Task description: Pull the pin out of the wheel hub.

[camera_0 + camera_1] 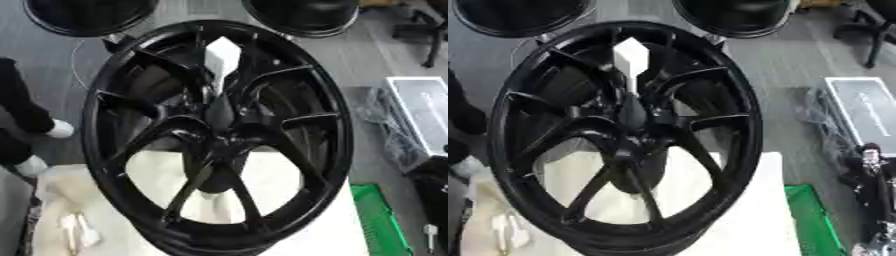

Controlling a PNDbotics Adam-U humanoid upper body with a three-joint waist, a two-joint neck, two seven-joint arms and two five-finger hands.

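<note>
One large black wheel hub (219, 140) fills the view, standing tilted on the white-covered table (306, 235), its spokes meeting at a dark centre. A white block-shaped piece (222, 57) shows in the upper spokes; whether it is the pin cannot be told. Only the right hand of the robot is in view, at the right edge, and how far open it is cannot be told; a reaching hand should likely close on the pin and draw straight along its axis.

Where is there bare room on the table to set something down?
Only a strip of white table between the wheel rim and the green mat. The wheel crowds the rest; the left front corner holds crumpled white wrapping.
</note>
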